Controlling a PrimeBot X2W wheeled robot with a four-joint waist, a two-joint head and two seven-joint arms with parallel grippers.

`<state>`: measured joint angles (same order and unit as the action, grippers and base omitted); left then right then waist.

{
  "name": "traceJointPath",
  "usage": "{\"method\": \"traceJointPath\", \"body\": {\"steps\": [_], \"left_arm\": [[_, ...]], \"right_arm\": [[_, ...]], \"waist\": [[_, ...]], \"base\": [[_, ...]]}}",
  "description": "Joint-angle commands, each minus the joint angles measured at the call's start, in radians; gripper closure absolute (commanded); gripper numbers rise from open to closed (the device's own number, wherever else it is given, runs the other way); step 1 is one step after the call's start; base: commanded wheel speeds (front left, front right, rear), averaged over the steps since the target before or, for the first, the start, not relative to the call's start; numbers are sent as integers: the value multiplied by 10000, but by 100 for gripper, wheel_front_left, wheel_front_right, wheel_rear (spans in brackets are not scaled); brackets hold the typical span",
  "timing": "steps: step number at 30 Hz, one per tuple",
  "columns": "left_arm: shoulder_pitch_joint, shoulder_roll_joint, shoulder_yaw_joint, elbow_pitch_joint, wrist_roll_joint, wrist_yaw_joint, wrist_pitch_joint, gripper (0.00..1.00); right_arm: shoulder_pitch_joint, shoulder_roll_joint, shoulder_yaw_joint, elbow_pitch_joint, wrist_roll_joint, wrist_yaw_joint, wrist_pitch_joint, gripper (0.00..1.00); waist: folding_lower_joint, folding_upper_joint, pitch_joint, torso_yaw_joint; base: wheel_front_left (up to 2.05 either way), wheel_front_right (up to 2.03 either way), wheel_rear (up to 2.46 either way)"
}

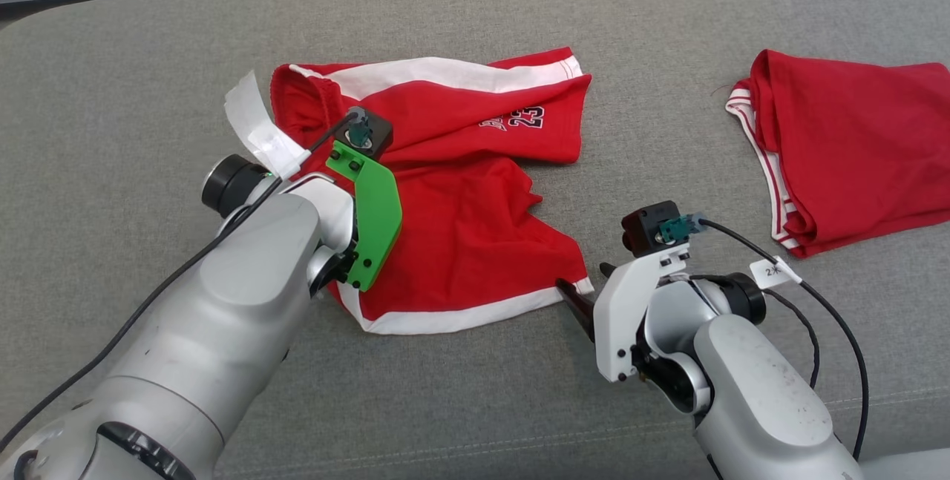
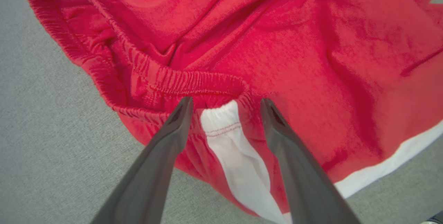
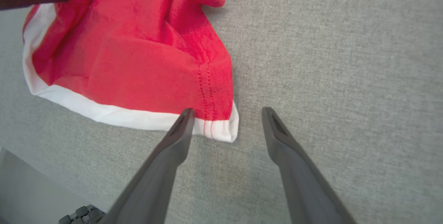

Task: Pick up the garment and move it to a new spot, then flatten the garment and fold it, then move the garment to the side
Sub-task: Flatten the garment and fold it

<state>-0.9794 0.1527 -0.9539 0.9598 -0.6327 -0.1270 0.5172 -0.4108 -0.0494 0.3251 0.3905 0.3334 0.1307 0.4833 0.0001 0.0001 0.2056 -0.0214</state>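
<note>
On grey upholstered surface [image 1: 148, 57], centre: red shorts [image 1: 460, 191], white trim, spread but rumpled. Left gripper [image 2: 225, 101] wide open astride waistband [image 2: 193, 78], gripping nothing. Right gripper [image 3: 225, 111] wide open at hem corner [image 3: 225, 130], empty. Second red garment [image 1: 853, 146] well apart, right.

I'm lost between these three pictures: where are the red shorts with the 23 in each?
Head view: red shorts in the middle.
Left wrist view: across the top and right, waistband near the centre.
Right wrist view: upper left.
Shared landmark: the white hem band.
</note>
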Motion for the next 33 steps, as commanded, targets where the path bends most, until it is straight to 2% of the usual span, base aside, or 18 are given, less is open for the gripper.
{"method": "traceJointPath", "body": {"steps": [1, 5, 6, 7, 8, 10, 12, 13, 14, 16, 18, 19, 20, 21, 22, 26, 27, 33], "left_arm": [[-183, 80, -59, 90, -85, -14, 114, 0], [-221, 85, -200, 143, -223, -31, 438, 0], [-220, 102, -248, 128, -266, -33, 468, 10], [-220, 102, -248, 128, -266, -33, 468, 10], [-228, 115, -291, 99, -293, -34, 505, 18], [-185, 125, -390, 46, -363, -37, 598, 58], [-179, 175, -459, -29, -433, -36, 643, 71], [-185, 234, -514, -38, -451, -35, 687, 92], [-188, 271, -561, -64, -498, -35, 690, 100], [-203, 331, -618, -77, -565, -36, 767, 100], [-216, 380, -636, -59, -636, -35, 787, 100], [-220, 398, -649, -66, -665, -36, 784, 100], [-219, 420, -662, -69, -704, -36, 770, 100], [-227, 438, -662, -67, -728, -36, 745, 100], [-242, 447, -651, -49, -738, -36, 719, 100], [-296, 467, -616, 15, -789, -27, 591, 100], [-301, 472, -589, 40, -819, 11, 552, 100], [-333, 466, -309, 128, -936, 357, -56, 100]], "right_arm": [[-60, -27, 53, -48, 94, -1, 28, 0], [-77, -28, 152, -91, 149, -1, 94, 0], [-85, -28, 189, -101, 155, -1, 123, 0], [-85, -28, 189, -101, 155, -1, 123, 0], [-93, -28, 205, -112, 162, -1, 134, 0], [-93, -28, 245, -110, 200, -1, 180, 0], [-87, -30, 233, -92, 190, -1, 246, 0], [-77, -30, 234, -73, 177, -1, 266, 0], [-68, -28, 225, -72, 160, -1, 292, 0], [-50, -28, 181, -47, 106, -1, 346, 0], [-28, -28, 165, -31, 86, -1, 419, 10], [-17, -28, 168, -5, 81, -1, 455, 27], [-15, -28, 169, -4, 56, -1, 494, 50], [-15, -28, 145, 21, 39, -1, 520, 61], [-16, -28, 136, 49, 22, -1, 543, 71], [-14, -28, 80, 87, -40, -1, 620, 89], [-17, -28, 57, 98, -81, -1, 622, 100], [-131, -28, -88, -39, 0, -1, 352, 100]], "waist": [[-1, -1, -9, -1], [-1, -1, 0, 9], [-1, -1, 7, 13], [-1, -1, 7, 13], [-1, -1, 16, 19], [-1, -1, 32, 32], [-1, -1, 42, 50], [-1, -1, 46, 59], [-1, -1, 50, 69], [-1, -1, 55, 86], [-1, -1, 61, 101], [-1, -1, 67, 109], [-1, -1, 76, 117], [-1, -1, 87, 125], [-1, -1, 99, 135], [-1, -1, 131, 184], [-1, -1, 135, 194], [-1, -1, 97, 270]], "base": [[0, 0, 0], [0, 0, 0], [0, 0, 0], [0, 0, 0], [0, 0, 0], [0, 0, 0], [0, 0, 0], [0, 0, 0], [0, 0, 0], [0, 0, 0], [0, 0, 0], [0, 0, 0], [0, 0, 0], [0, 0, 0], [0, 0, 0], [0, 0, 0], [0, 0, 0], [0, 0, 0]]}}
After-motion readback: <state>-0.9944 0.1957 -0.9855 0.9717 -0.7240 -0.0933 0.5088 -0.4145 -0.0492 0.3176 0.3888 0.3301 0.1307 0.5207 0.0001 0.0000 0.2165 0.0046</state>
